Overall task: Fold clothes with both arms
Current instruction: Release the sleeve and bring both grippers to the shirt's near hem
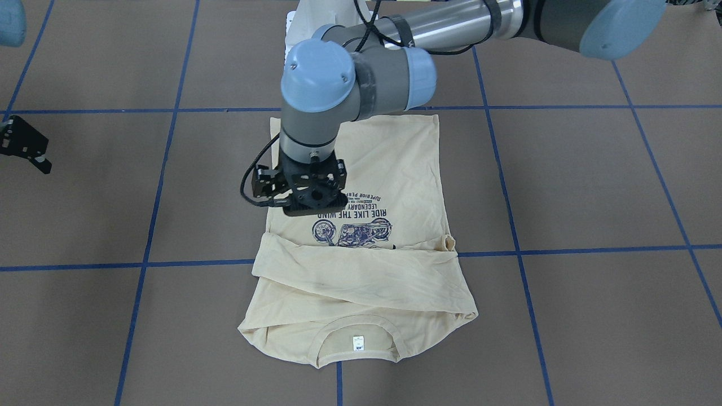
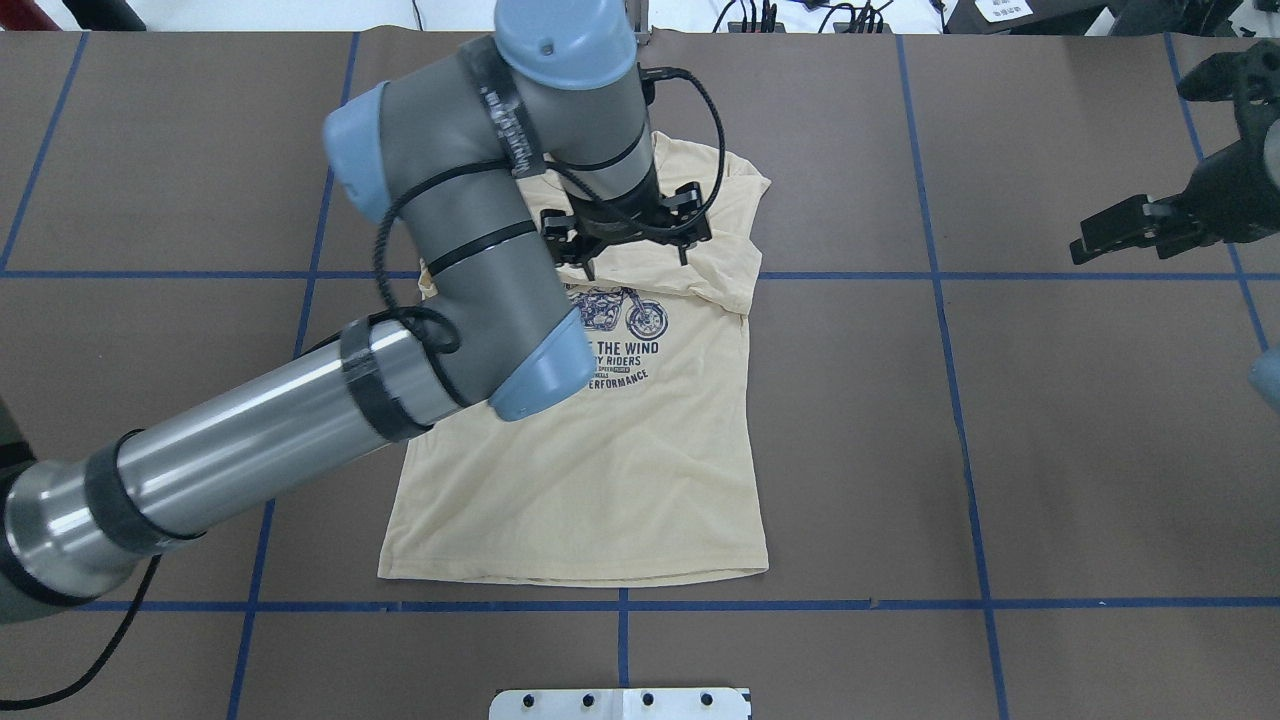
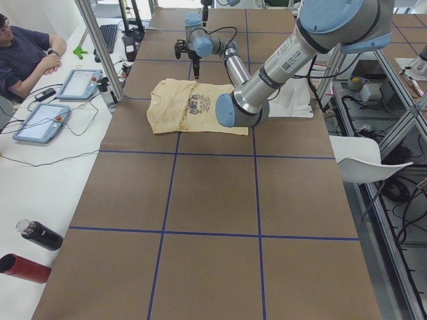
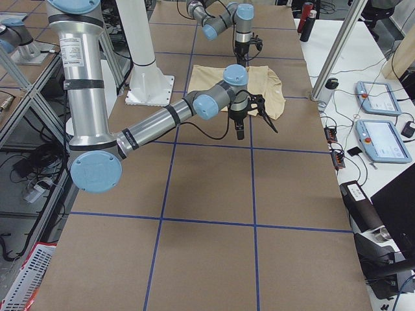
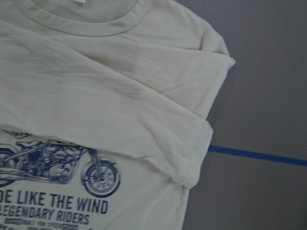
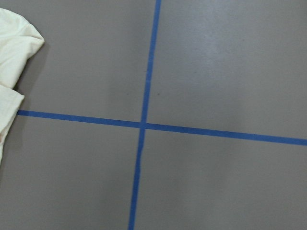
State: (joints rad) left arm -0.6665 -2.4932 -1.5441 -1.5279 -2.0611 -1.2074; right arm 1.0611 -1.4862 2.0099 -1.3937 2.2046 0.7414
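Brown taped table [image 2: 1000,450], cream T-shirt [image 2: 620,480] lying flat mid-table with sleeves [image 1: 361,270] folded across the chest; left gripper [image 2: 637,262] hangs spread and empty over them; right gripper [image 2: 1128,169] looks spread too, well apart on the right. Worry: a one-sided pinch could drag that thin knit, undoing the sleeves and skewing the fold.

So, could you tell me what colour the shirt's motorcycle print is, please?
The print is navy blue on the cream-yellow shirt; clearest in the left wrist view.

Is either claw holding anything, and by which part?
Nothing is held: the left gripper hangs open above the T-shirt, the right gripper open off to the side.
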